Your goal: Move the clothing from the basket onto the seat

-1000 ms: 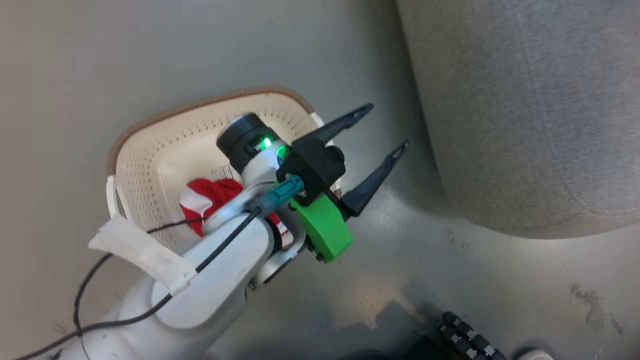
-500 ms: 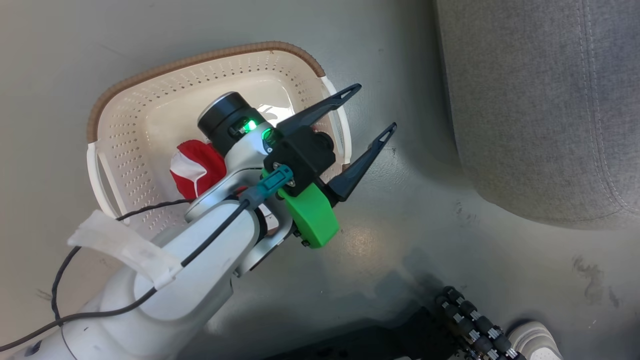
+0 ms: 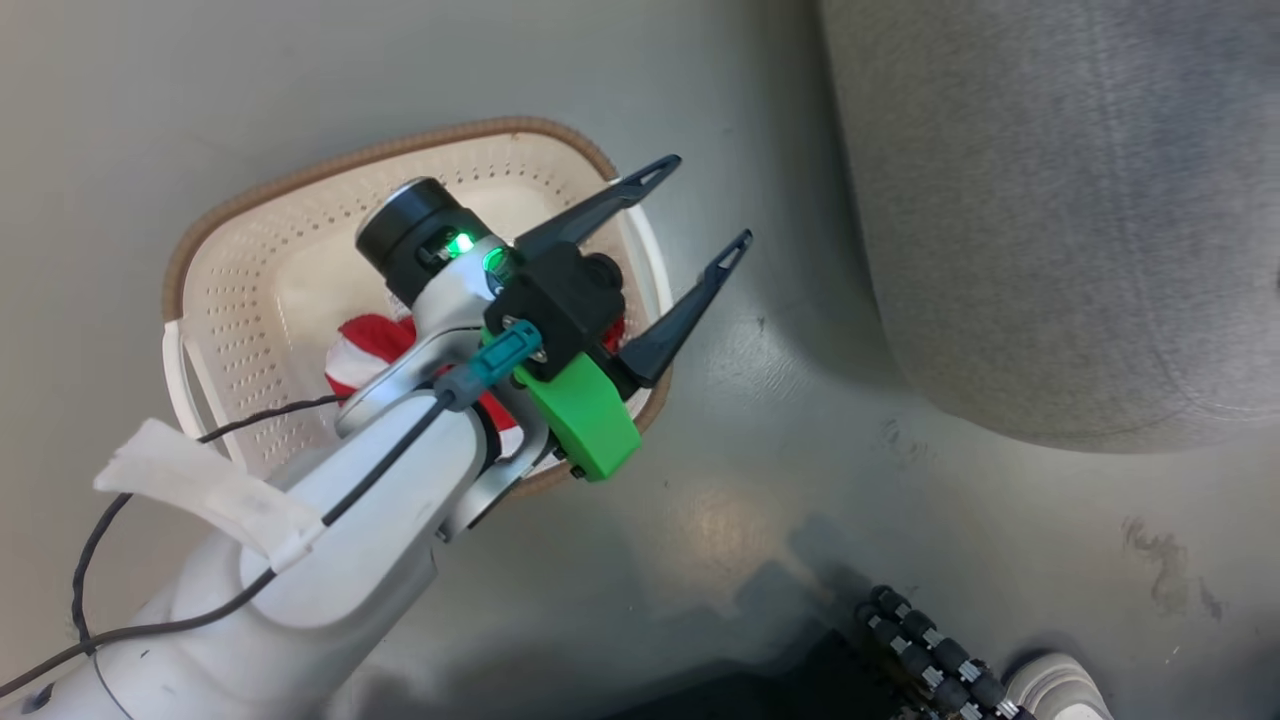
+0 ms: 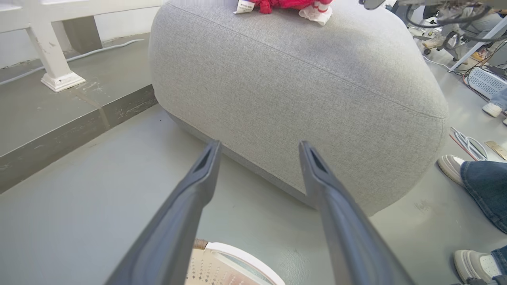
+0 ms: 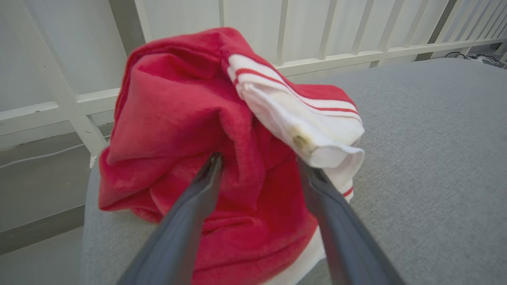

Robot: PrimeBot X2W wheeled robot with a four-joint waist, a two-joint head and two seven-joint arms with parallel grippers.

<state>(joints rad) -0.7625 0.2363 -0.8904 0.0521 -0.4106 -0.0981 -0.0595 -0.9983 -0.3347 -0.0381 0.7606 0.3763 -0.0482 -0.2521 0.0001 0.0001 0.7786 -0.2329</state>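
Right gripper (image 5: pixel 261 162) over the grey seat (image 5: pixel 416 138): its two dark fingers stand spread wide on either side of a bunched fold of the striped garment (image 5: pixel 178 118). Both tips touch the cloth, the left one sunk in red pile and the right one against the white ribbed cuff. No pinch on the fabric can be seen. The garment lies heaped on the cushion close to its rounded edge, with a white railing (image 5: pixel 277 39) on the far side.

Left gripper (image 3: pixel 695 208), seen from the head camera, hangs above the right rim of the basket (image 3: pixel 300 180), fingers parted just as wide and pointing toward the seat. Nothing is between them and they touch nothing. The second garment (image 3: pixel 365 340), red with a white stripe, lies in the bottom of the basket, partly hidden under that arm's wrist.

The basket stands on the grey floor (image 3: pixel 800 480) to the left of the seat, with bare floor between them. At the seat's right side are a person's jeans-clad leg (image 4: pixel 483 186) and a pale shoe (image 4: pixel 449 166).
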